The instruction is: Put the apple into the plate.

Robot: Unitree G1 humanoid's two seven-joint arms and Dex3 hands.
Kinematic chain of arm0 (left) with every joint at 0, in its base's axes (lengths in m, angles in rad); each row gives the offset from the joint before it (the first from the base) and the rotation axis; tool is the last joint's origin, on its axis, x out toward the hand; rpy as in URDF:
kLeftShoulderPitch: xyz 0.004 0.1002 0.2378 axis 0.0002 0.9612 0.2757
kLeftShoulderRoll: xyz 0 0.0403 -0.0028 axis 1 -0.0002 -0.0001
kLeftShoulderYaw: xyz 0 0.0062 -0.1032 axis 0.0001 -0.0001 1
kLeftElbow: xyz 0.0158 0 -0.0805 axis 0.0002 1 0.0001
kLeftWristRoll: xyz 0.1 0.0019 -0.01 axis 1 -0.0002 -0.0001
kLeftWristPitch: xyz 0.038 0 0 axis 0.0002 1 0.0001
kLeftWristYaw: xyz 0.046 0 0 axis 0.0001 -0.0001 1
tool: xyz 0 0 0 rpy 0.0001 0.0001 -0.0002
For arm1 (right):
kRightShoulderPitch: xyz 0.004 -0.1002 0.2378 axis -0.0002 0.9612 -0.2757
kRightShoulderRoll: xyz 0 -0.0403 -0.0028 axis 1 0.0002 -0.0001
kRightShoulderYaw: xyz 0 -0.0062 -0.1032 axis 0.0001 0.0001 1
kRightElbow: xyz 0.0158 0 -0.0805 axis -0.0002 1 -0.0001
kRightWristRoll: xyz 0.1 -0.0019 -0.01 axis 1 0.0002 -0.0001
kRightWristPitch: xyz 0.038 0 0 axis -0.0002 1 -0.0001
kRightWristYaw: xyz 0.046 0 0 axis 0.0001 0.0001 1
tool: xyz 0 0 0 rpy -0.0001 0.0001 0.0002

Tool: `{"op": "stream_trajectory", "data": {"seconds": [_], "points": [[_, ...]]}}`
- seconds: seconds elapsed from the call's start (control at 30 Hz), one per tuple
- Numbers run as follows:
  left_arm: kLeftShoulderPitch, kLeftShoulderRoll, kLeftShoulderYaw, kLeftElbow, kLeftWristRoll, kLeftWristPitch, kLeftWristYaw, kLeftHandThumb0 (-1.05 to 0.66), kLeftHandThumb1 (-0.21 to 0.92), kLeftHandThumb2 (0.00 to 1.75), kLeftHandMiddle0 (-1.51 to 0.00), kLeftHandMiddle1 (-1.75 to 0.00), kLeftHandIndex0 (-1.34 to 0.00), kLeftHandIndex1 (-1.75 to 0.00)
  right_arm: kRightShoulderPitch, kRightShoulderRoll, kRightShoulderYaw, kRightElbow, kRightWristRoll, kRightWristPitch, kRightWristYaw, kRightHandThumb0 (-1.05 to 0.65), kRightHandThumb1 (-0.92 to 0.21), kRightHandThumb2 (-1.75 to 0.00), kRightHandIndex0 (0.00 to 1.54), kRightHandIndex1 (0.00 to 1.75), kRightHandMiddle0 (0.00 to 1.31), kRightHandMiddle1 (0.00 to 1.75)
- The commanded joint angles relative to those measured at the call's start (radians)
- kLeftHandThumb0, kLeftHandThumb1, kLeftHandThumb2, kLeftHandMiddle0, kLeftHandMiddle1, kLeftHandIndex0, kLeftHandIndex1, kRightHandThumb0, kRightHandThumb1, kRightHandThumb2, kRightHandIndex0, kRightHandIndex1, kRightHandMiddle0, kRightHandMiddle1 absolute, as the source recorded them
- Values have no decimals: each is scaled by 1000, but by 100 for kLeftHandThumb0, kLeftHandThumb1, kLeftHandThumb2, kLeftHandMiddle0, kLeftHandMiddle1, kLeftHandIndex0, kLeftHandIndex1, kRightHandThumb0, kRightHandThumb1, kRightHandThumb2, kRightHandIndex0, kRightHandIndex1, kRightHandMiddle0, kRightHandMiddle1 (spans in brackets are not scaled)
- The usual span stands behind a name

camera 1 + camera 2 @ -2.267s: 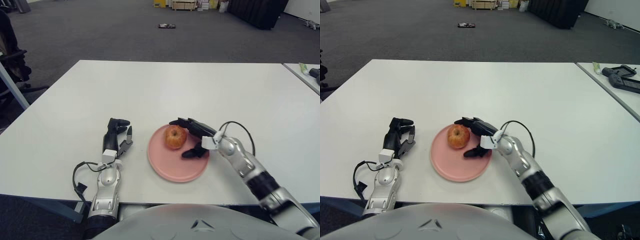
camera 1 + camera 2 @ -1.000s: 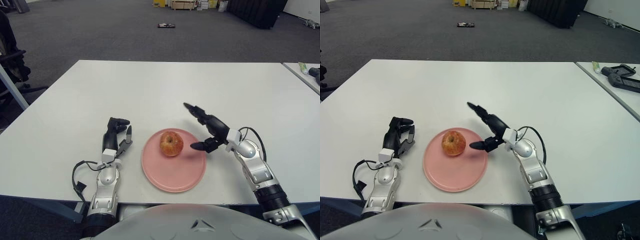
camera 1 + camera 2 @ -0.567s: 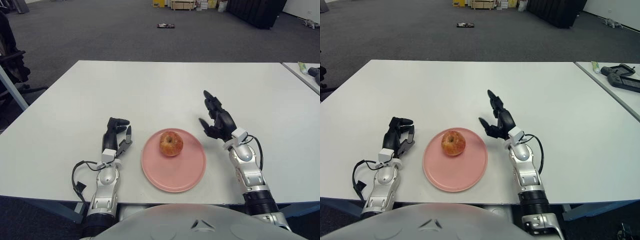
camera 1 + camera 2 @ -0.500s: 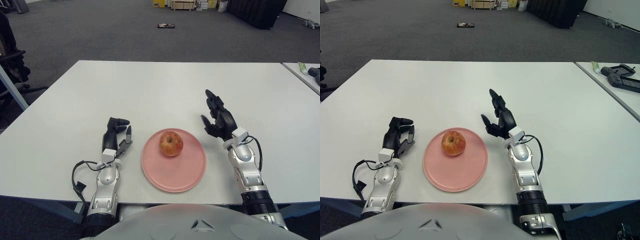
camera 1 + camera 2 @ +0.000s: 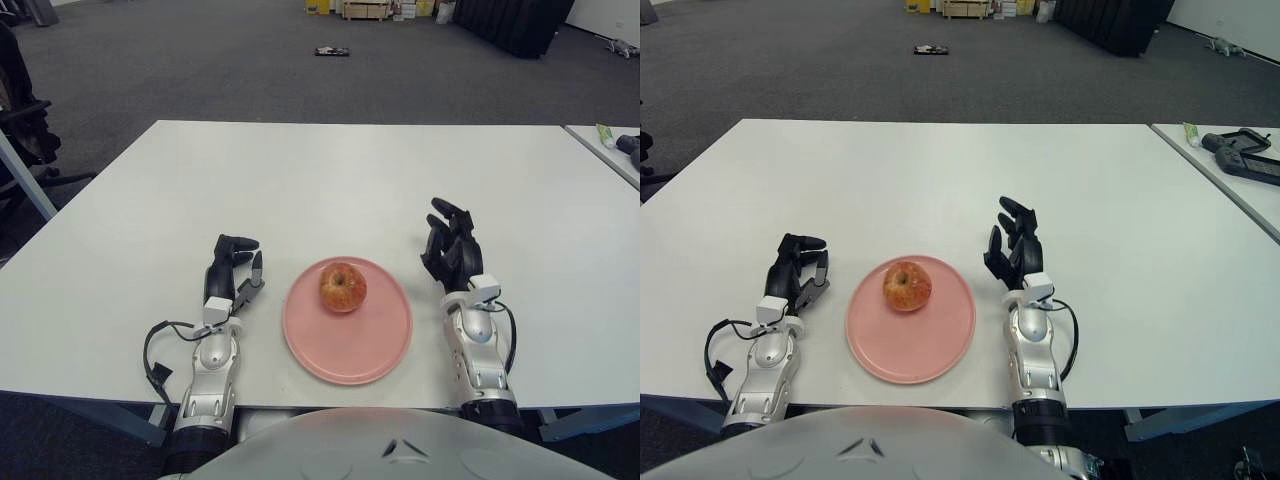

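Resting on the far half of the pink plate (image 5: 347, 350), the apple (image 5: 343, 287) lies between right hand (image 5: 449, 252), empty with fingers loosely spread, and idle left hand (image 5: 234, 270)

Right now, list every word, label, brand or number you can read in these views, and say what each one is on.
None can be read.
The apple, the pink plate and the white table bear no print.
Boxes on the far floor may carry labels, but they are too small to read.
The left hand and right hand, either side of the plate, show no legible marking.
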Motion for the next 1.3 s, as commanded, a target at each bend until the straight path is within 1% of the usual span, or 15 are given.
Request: {"op": "stream_trajectory", "data": {"seconds": [0.0,0.17,0.33,0.57,0.8,1.0,1.2,1.23,1.27], "points": [[14,1,3,15,0,34,-4,-36,84,64,-53,-145,-24,-175,1,-5,-3,26,-19,-18,-11,-51,-84,-96,16,104,0,130],[16,1,1,11,2,38,-4,-36,85,62,-50,-146,-23,-175,9,-13,-4,64,-44,-32,-24,-47,-85,-101,22,110,4,140],[16,0,0,9,2,35,-4,-35,87,60,-49,-146,-23,-175,11,-14,-1,77,-71,-39,-47,-45,-85,-105,31,116,11,146],[18,-1,-1,2,1,37,-4,-35,89,58,-51,-145,-22,-175,8,-16,9,155,-101,-97,-68,-43,-82,-111,41,122,22,154],[20,-1,-3,-5,2,45,-5,-35,86,61,-51,-145,-23,-175,-7,-11,3,211,-113,-125,-97,-43,-81,-114,45,127,26,157],[21,0,-3,-7,-2,45,-9,-36,84,64,-52,-146,-24,-175,-15,-2,2,233,-112,-136,-121,-42,-80,-115,48,129,31,159],[22,1,-2,-7,-5,44,-12,-36,83,65,-52,-146,-25,-175,-23,2,2,250,-111,-138,-136,-40,-76,-121,51,132,37,161],[22,1,-1,-7,-6,43,-13,-36,83,65,-52,-146,-25,-175,-23,4,1,250,-112,-130,-140,-39,-74,-106,53,131,35,166],[22,1,-1,-6,-6,41,-13,-36,83,65,-52,-146,-25,-175,-24,5,1,251,-113,-125,-143,-39,-74,-101,53,130,34,167]]}}
